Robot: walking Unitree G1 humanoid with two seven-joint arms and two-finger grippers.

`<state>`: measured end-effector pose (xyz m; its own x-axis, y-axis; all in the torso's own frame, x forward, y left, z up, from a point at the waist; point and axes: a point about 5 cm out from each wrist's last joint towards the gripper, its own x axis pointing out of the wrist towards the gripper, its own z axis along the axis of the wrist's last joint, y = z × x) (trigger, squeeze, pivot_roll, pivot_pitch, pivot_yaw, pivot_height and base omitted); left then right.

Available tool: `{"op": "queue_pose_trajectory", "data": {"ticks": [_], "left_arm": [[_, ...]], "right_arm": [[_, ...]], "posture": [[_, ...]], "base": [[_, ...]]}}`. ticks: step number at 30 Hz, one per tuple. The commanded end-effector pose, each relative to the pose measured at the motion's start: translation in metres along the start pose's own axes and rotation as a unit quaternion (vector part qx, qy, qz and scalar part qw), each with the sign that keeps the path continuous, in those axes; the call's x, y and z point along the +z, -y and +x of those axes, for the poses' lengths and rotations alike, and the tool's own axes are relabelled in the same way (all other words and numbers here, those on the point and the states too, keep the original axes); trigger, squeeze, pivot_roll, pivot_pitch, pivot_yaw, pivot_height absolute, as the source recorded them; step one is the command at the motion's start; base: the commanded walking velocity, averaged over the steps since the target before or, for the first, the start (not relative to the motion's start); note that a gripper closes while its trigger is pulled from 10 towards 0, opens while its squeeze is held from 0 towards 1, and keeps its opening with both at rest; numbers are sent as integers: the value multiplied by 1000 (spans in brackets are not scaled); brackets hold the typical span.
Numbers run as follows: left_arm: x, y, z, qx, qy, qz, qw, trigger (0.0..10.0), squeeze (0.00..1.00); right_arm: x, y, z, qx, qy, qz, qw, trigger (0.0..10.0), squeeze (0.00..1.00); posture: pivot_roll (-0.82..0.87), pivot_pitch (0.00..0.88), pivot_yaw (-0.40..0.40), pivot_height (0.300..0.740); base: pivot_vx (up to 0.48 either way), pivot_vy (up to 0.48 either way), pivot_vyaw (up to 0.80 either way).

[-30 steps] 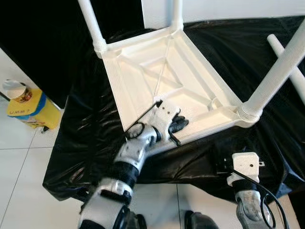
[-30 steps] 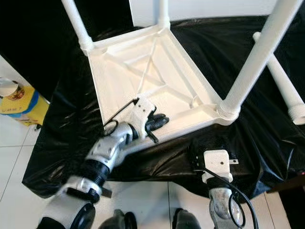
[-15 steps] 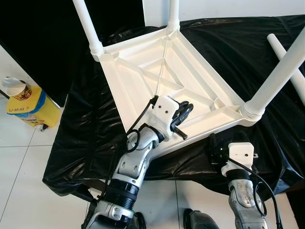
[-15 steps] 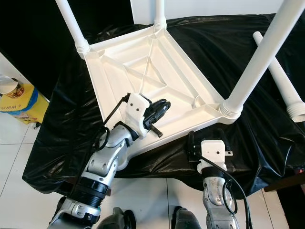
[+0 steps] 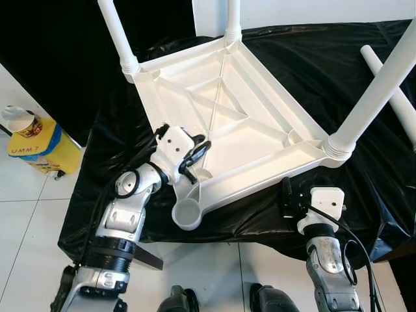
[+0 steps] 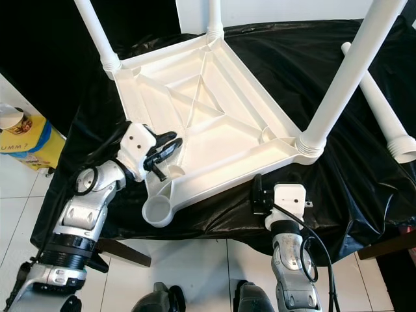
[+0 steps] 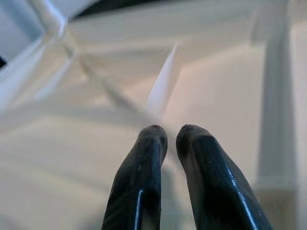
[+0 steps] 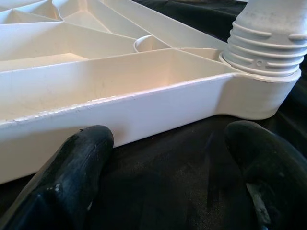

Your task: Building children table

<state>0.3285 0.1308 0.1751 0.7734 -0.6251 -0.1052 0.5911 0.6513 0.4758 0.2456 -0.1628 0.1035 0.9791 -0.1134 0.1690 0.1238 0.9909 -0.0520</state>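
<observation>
The white plastic table (image 5: 227, 123) lies upside down on a black sheet (image 5: 305, 58). Three white legs stand screwed in: at the far left corner (image 5: 119, 36), the far corner (image 5: 233, 19) and the right corner (image 5: 374, 97). The near left corner socket (image 5: 186, 213) is an empty round cup. A loose white leg (image 6: 380, 107) lies on the sheet at the right. My left gripper (image 5: 195, 155) hovers over the table's left rim just beyond that socket, shut with nothing between its fingers (image 7: 144, 158). My right gripper (image 8: 168, 143) is open, low on the sheet before the table's near rim, left of the right leg's threaded base (image 8: 264, 43).
A yellow container (image 5: 39, 146) with a cup on top stands on the white tiled floor at the left. The black sheet hangs over the near edge of the low surface. A white wall (image 5: 312, 12) is behind.
My left gripper has swung left along the near rim, uncovering the empty corner socket. My right gripper has come forward toward the table's near rim.
</observation>
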Motion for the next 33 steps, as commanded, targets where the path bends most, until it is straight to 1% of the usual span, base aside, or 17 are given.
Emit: {"op": "queue_pose_trajectory", "data": {"ticks": [1,2,3,4,5,6,7,8,9,11,13,20,22,27,30,31,33], "left_arm": [[-19,-14,-11,55,-62,12,997,10000,0],[-19,-14,-11,55,-62,12,997,10000,0],[-26,-11,-17,28,-85,42,995,10000,0],[-31,-3,-21,-7,-100,57,993,10000,0],[-35,4,-23,-31,-108,65,992,10000,0],[-35,4,-23,-31,-108,65,992,10000,0],[-36,11,-25,-48,-109,69,991,10000,0],[-36,11,-25,-48,-109,69,991,10000,0],[-35,17,-27,-64,-107,74,989,10000,0],[-35,17,-27,-64,-107,74,989,10000,0],[-34,25,-30,-87,-103,90,987,10000,0],[-27,38,-31,-115,-83,84,986,10000,0],[-23,48,-30,-138,-74,89,984,10000,0],[-21,54,-32,-156,-73,97,980,10000,0],[-21,61,-35,-180,-86,118,973,10000,0],[-21,61,-35,-180,-86,118,973,10000,0],[-19,68,-38,-201,-81,117,969,10000,0]], "right_arm": [[1,-3,2,1,-2,12,1000,10000,0],[1,-3,2,1,-2,12,1000,10000,0],[1,-4,3,2,-2,14,1000,10000,0],[1,-4,4,5,-2,14,1000,10000,0],[0,-5,4,7,-2,13,1000,10000,0],[0,-5,4,7,-2,13,1000,10000,0],[0,-5,5,8,-2,14,1000,10000,0],[0,-5,5,8,-2,14,1000,10000,0],[1,-5,6,9,-2,14,1000,10000,0],[1,-5,6,9,-2,14,1000,10000,0],[2,-4,8,10,-1,15,1000,10000,0],[3,-4,9,9,-3,19,1000,10000,0],[1,-4,7,-7,-15,29,999,10000,0],[-1,-3,4,-20,-25,42,999,10000,0],[-1,-5,5,-20,-25,46,998,10000,0],[-1,-5,5,-20,-25,46,998,10000,0],[0,-6,6,-15,-21,46,999,10000,0]], "posture": [[19,143,70,740],[19,143,70,740],[24,138,62,740],[26,137,58,740],[26,136,57,740],[26,136,57,740],[26,135,54,740],[26,135,54,740],[27,133,50,740],[27,133,50,740],[27,132,41,740],[27,130,34,740],[29,131,32,740],[30,132,28,740],[33,137,24,740],[33,137,24,740],[33,141,24,740]], "base": [[0,0,0],[0,0,0],[0,0,0],[0,0,0],[0,0,0],[0,0,0],[0,0,0],[0,0,0],[0,0,0],[0,0,0],[0,0,0],[0,0,0],[0,0,0],[0,0,0],[0,0,0],[0,0,0],[0,0,0]]}}
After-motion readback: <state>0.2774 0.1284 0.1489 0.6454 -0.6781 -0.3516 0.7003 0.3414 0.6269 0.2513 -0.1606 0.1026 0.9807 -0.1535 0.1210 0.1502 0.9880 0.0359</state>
